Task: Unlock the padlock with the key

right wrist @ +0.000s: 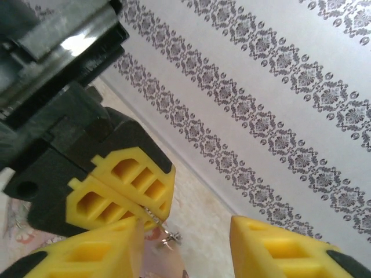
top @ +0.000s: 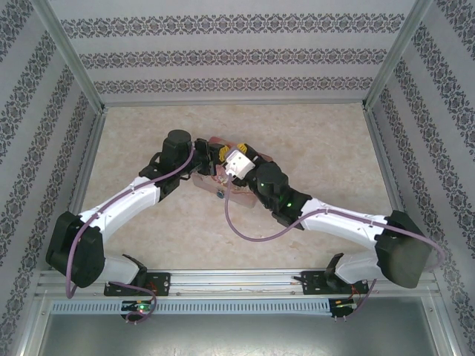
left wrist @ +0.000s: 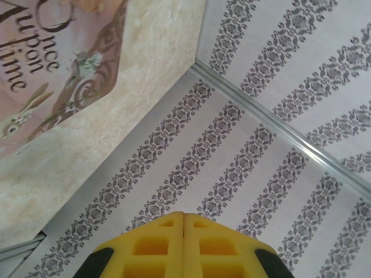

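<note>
Yellow ribbed jaws of the right gripper (right wrist: 185,234) sit nearest the right wrist camera, spread partly apart and gripping nothing.

Below everything lies the beige mottled tabletop (top: 148,126), walled at the far edge and at both sides by patterned paper. Across it reach the white and black left arm (top: 119,208) and the white and black right arm (top: 341,222), each angled inward from its near corner so that their wrists meet around the middle of the tabletop.

Under that meeting point lies the pink illustrated rectangular box (left wrist: 35,81), flat on the tabletop, its lid lettered "Once Upon a Time" and drawn with a rabbit.

The left gripper (left wrist: 183,223) has its jaws pressed together. From the right wrist camera, those yellow fingers (right wrist: 124,191) hang just ahead of the right gripper, a little above the box.

The tiny blue-teal padlock (top: 221,194) shows in the top view as a speck at the near edge of the box, between the two arms; whether it rests on the box or just beside it I cannot tell.

The tiny thin dark metal key (right wrist: 167,236) appears as a sliver sticking out from the left jaws' tips, pinched there, too small for detail.
</note>
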Robot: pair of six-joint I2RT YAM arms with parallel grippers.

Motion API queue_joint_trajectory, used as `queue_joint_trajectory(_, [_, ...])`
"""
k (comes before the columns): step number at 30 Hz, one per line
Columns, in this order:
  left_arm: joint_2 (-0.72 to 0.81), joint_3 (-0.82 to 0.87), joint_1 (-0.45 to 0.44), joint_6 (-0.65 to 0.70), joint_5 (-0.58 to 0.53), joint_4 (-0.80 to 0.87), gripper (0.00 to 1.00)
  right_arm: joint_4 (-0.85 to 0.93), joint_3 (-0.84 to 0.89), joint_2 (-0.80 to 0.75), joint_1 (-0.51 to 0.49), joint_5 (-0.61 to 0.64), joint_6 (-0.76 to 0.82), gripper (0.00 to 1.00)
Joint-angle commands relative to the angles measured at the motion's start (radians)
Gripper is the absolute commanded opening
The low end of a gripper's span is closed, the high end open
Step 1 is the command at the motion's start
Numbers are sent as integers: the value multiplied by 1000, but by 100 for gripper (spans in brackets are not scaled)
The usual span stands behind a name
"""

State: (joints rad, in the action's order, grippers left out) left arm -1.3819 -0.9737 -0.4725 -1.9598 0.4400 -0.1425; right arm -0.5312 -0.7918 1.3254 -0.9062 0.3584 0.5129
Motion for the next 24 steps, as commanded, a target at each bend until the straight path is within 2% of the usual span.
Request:
queue_joint_trajectory(1, [-2, -83, 24, 213, -2, 53, 0, 61, -7, -70, -2, -27, -71, 53])
queue_joint_trajectory(6, [11, -122, 48, 439, -30, 116, 0, 130, 9, -154, 20, -96, -205, 67])
queue_joint_trajectory(9, [19, -138, 58, 568, -30, 112, 0, 151, 24, -202, 67, -186, -357, 73])
queue_joint_trajectory(12, [29, -138, 67, 702, -21, 82, 0, 146, 42, -239, 154, -325, -566, 76])
queue_joint_trajectory(15, [30, -111, 94, 785, 74, -49, 0, 137, 50, -253, 262, -468, -793, 79])
queue_joint_trajectory(19, [19, -63, 148, 810, 198, -235, 0, 80, 77, -257, 404, -639, -1043, 80])
queue_joint_trajectory(24, [-4, -69, 199, 834, 356, -323, 0, -4, 85, -207, 527, -878, -1269, 81])
